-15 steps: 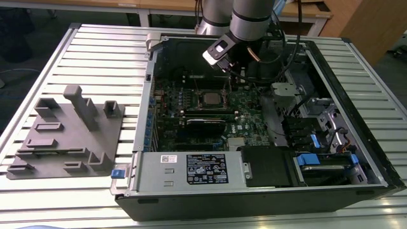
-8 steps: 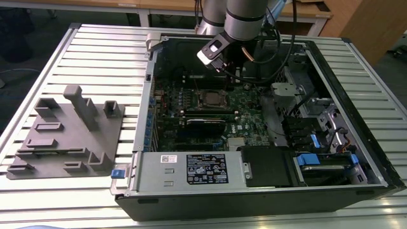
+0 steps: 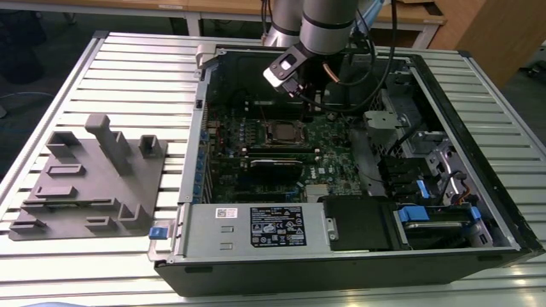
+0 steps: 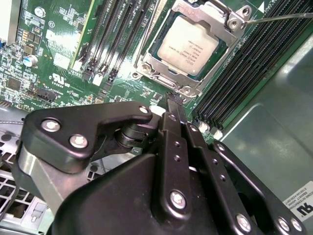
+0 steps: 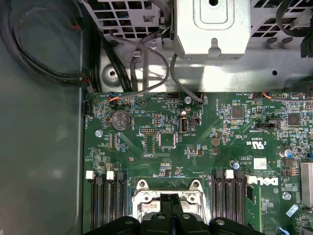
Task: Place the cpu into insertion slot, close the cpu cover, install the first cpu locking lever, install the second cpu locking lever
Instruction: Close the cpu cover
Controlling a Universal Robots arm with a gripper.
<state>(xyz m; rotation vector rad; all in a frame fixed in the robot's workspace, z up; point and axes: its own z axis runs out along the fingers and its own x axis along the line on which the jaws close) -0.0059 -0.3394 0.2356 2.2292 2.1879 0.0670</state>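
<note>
Lever work is the step in hand, as I judge it. The cpu [image 4: 190, 44] already sits in the slot [image 4: 193, 90], tan top up, and the cover [image 4: 164, 78] lies down over it, framing it on all sides in the second wrist view. One lever [image 4: 279, 17], a thin bright rod, runs from the cover's corner out across the long black memory slots instead of lying along the slot's edge, so I take it to be unlatched. I cannot make out the other lever.

My fingers [image 4: 175, 110] are clenched together with nothing between them. They hover over the board [image 4: 58, 58] just beside the slot's near corner, apart from the cover.

Latching calls for fine aim. The rod is slim and springy-looking, and closed fingertips would have to meet it squarely or slip off onto the board.

As for containers, the case [image 3: 341, 272] lies open on the counter [image 3: 128, 70] and holds the board, cables and drive bays. A grey holder [image 3: 85, 179] stands beside the case, at the exterior view's left.
</note>
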